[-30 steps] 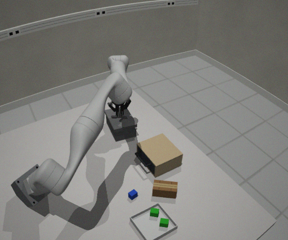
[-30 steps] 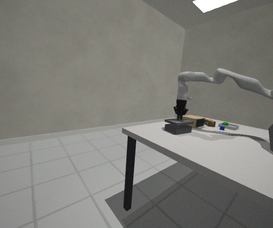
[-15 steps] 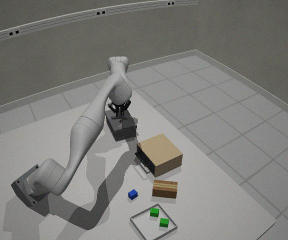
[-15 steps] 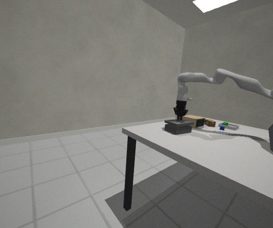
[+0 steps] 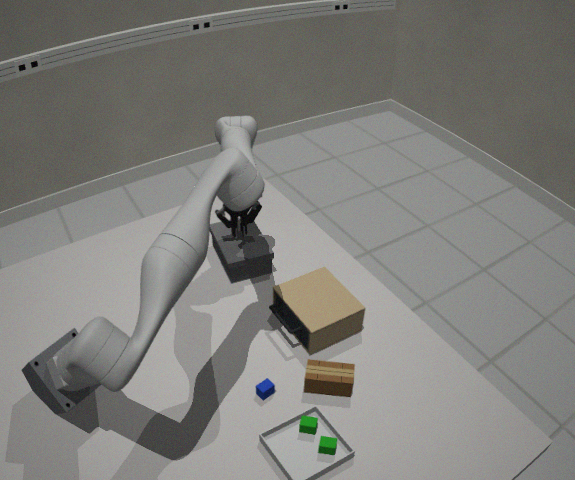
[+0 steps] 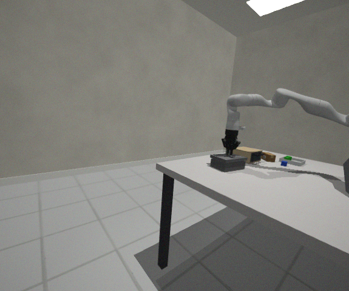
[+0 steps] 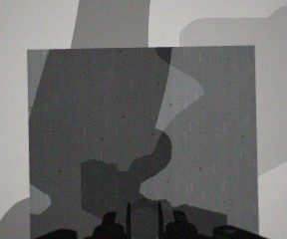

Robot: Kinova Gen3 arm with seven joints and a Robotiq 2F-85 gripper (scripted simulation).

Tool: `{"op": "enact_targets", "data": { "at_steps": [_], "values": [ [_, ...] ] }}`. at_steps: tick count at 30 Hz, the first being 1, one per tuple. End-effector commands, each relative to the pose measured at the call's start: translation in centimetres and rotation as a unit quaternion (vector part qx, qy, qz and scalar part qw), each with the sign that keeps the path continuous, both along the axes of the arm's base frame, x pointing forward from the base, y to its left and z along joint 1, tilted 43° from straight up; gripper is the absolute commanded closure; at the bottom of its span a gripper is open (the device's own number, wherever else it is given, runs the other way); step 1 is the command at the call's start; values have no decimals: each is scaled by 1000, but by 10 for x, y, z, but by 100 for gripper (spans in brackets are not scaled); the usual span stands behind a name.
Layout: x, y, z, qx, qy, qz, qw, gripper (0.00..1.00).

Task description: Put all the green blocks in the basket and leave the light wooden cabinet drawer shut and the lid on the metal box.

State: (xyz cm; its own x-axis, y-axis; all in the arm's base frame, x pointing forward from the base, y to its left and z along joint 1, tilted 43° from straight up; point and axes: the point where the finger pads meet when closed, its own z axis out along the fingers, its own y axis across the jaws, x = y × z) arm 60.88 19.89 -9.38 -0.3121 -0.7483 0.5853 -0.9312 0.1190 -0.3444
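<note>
My gripper [image 5: 239, 238] [image 6: 229, 153] [image 7: 144, 220] points down and is shut on the handle of the grey lid [image 5: 229, 252] [image 6: 235, 157] [image 7: 99, 100]. The lid lies level over the dark metal box [image 5: 252, 270] [image 6: 227, 165]; no clear gap shows, but I cannot tell if it is fully down. Two green blocks, one nearer the back [image 5: 308, 424] [image 6: 288, 157] and one nearer the front right [image 5: 327, 445], lie inside the shallow basket [image 5: 290, 450] [image 6: 297, 162]. The light wooden cabinet [image 5: 323, 297] [image 6: 244, 150] has a dark front with a handle; its drawer looks shut or nearly so. The metal box's inside is hidden.
A blue block [image 5: 265, 389] [image 6: 283, 163] lies on the table between the robot's base and the basket. A brown taped box [image 5: 328, 379] [image 6: 269, 156] stands between cabinet and basket. The cabinet stands close to the metal box. The table's far edge runs behind them.
</note>
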Motion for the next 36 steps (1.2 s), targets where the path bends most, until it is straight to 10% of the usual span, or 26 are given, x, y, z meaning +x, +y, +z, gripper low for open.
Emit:
{"op": "enact_targets", "data": {
  "at_steps": [1,36],
  "values": [
    [2,-2,-1,-1,-4,1,1000,90],
    [6,-13,-13,-1,-4,1,1000,90]
  ]
}}
